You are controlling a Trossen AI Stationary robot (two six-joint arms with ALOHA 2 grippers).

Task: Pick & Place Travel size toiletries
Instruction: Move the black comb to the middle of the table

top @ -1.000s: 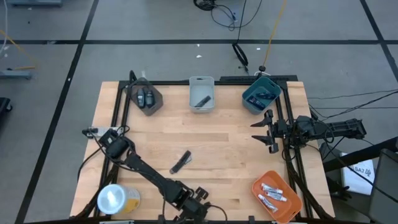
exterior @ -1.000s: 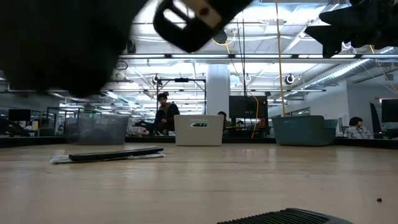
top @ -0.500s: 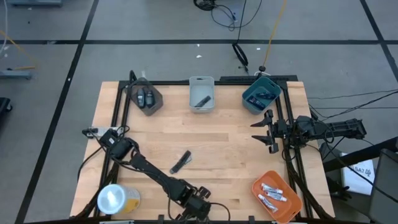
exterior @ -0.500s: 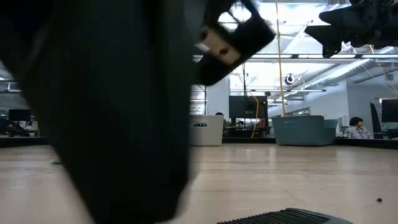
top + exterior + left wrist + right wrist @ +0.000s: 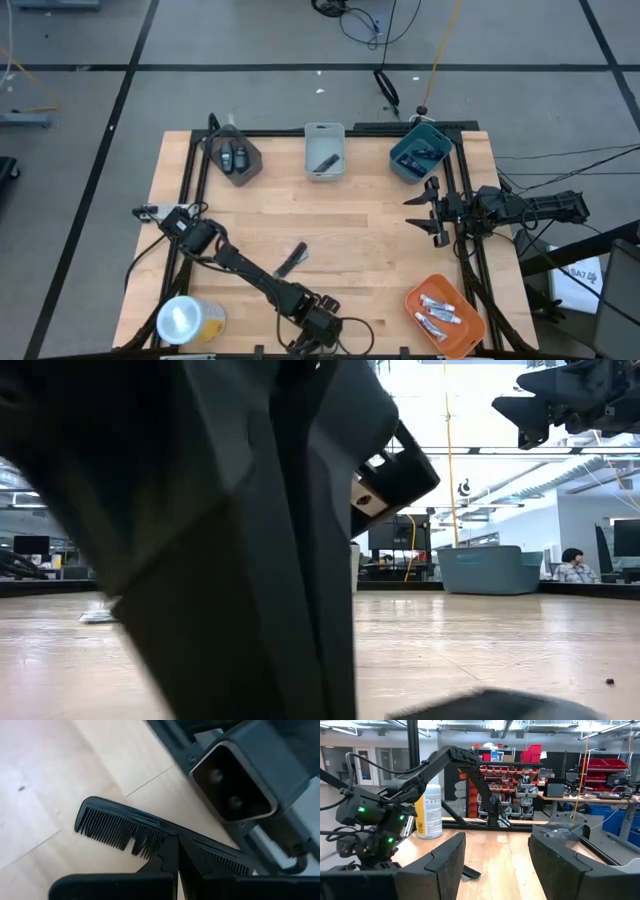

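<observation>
Empty and pressing on a black comb [image 5: 150,832], your left gripper [image 5: 322,333] sits clamped shut at the table's [image 5: 350,225] near edge. Your right gripper [image 5: 428,210] hangs parted by the right rail, holding nothing. Another comb [image 5: 291,259] lies mid-table with bare wood around it.

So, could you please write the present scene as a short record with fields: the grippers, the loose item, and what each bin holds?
left gripper: shut, empty, pressing on black comb, near table's front edge
right gripper: open, empty, above table's right side
loose black item: on table, mid-front
dark grey bin: two dark oval pieces
light grey bin: one dark stick
teal bin: dark packets
orange bin: silvery tubes
white tub with yellow label: front left corner
</observation>
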